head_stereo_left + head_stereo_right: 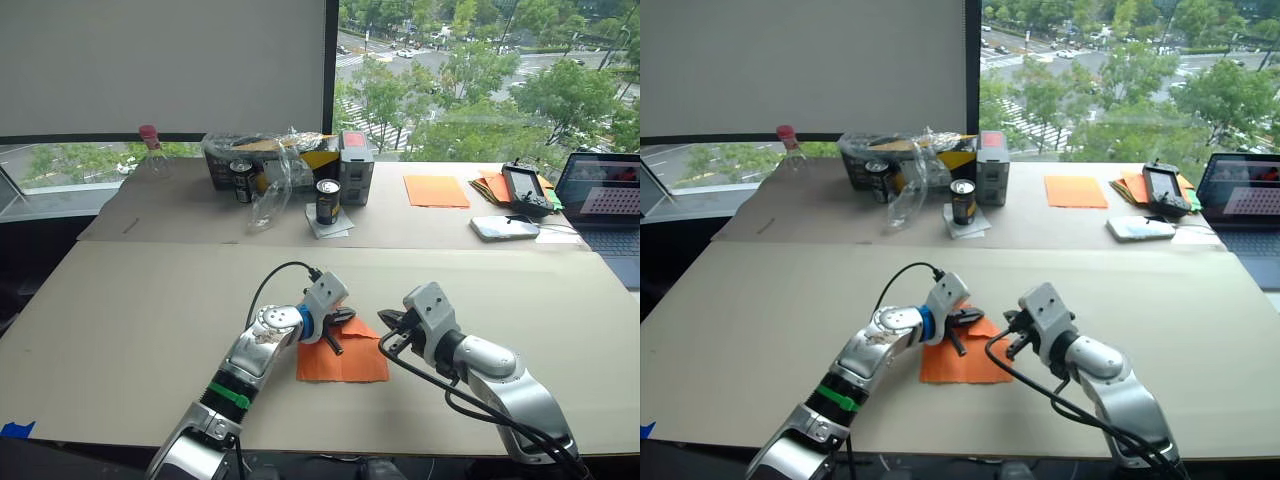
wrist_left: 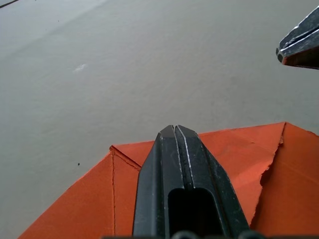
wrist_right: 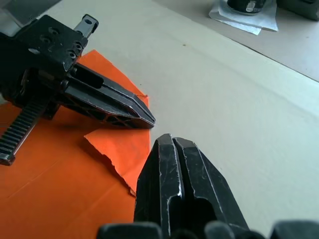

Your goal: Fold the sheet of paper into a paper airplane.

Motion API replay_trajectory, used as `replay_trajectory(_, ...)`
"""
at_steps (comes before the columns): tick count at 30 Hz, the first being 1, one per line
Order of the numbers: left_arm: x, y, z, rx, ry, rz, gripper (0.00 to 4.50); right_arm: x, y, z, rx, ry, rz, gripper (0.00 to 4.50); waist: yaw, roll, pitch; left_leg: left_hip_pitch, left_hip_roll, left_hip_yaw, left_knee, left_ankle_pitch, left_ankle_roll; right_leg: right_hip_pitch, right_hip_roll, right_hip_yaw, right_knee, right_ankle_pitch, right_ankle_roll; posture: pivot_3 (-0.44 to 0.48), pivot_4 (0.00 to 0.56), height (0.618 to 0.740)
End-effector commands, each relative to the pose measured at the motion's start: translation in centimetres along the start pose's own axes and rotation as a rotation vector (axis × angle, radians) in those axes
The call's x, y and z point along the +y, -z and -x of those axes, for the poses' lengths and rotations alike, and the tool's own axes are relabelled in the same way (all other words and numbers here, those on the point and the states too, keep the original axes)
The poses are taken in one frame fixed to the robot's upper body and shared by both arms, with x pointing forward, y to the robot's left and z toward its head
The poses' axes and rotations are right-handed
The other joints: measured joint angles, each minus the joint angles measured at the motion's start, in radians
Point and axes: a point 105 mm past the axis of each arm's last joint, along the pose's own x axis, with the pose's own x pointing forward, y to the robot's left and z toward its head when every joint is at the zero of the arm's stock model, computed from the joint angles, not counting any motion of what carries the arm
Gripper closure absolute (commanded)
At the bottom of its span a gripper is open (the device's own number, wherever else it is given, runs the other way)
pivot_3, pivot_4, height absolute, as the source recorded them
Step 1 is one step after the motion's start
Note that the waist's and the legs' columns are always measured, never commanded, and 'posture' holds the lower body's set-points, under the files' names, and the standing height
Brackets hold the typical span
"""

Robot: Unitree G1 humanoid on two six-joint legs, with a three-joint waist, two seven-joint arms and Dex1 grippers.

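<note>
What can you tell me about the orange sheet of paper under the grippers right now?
The sheet of paper is thin, bright orange and partly folded. It lies flat on the near part of the table. Only the right far corner is folded in. Crease lines show, and the folded flap has a ragged, torn-looking edge. The left gripper, fingers shut, sits over the folded corner; whether it presses down is unclear. The right gripper, also shut, is at the sheet's right far edge.
</note>
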Motion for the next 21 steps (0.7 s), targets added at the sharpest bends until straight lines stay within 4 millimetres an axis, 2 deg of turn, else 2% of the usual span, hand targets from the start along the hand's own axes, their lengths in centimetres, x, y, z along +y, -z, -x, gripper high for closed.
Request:
replay_trajectory(1,0.4,1.0,0.4,0.030,-0.020,0.041,4.50,1.1,1.2,-1.5,0.052,-0.073,-0.006,4.47,-0.001,0.000,0.000,0.000,0.000,0.000,0.000,0.000,0.000,0.000,0.000,0.000,0.000,0.001,-0.001,0.000,0.150,0.732)
replay_trajectory(8,1.3,0.0,1.6,-0.008,-0.036,0.080,4.50,2.3,3.9,-2.4,0.179,-0.137,-0.050,4.47,-0.018,0.000,0.000,0.000,0.000,0.000,0.000,0.000,0.000,0.000,0.000,0.000,0.001,0.002,-0.004,0.000,0.150,0.732)
replay_trajectory(11,2.6,-0.8,2.8,-0.037,-0.078,0.115,4.50,2.7,4.7,-2.4,0.217,-0.164,-0.072,4.47,-0.019,0.000,0.000,0.000,0.001,0.000,0.000,0.000,0.000,0.000,0.001,0.000,0.001,0.002,-0.004,0.000,0.150,0.732)
replay_trajectory(13,4.2,-1.9,4.4,-0.080,-0.124,0.165,4.50,3.0,4.9,-2.6,0.234,-0.185,-0.075,4.47,-0.020,0.000,0.000,0.000,0.001,0.000,0.000,0.000,0.000,-0.001,0.001,0.000,0.001,0.002,-0.004,0.000,0.150,0.732)
replay_trajectory(16,5.3,-2.7,6.0,-0.114,-0.158,0.212,4.50,3.3,4.9,-2.8,0.242,-0.207,-0.073,4.47,-0.020,0.000,0.000,0.001,0.001,0.000,0.000,0.000,0.000,-0.001,0.001,0.000,0.001,0.002,-0.004,0.000,0.150,0.732)
replay_trajectory(18,6.9,-3.3,7.8,-0.153,-0.226,0.271,4.50,3.7,4.9,-3.2,0.248,-0.236,-0.066,4.47,-0.021,0.000,0.000,0.001,0.001,0.000,-0.001,0.000,0.000,-0.001,0.001,0.000,0.001,0.002,-0.004,0.000,0.150,0.732)
replay_trajectory(20,7.5,-3.3,9.4,-0.174,-0.260,0.336,4.50,3.9,5.0,-3.5,0.254,-0.253,-0.055,4.47,-0.024,0.000,0.000,0.001,0.001,0.000,-0.001,0.000,0.000,-0.001,0.001,0.000,0.001,0.002,-0.004,0.000,0.150,0.732)
replay_trajectory(21,7.8,-2.8,10.3,-0.169,-0.289,0.372,4.25,4.1,4.9,-3.8,0.253,-0.264,-0.054,4.49,-0.026,0.000,0.000,0.001,0.001,0.000,-0.001,0.000,0.000,-0.001,0.001,0.000,0.001,0.002,-0.004,0.000,0.150,0.732)
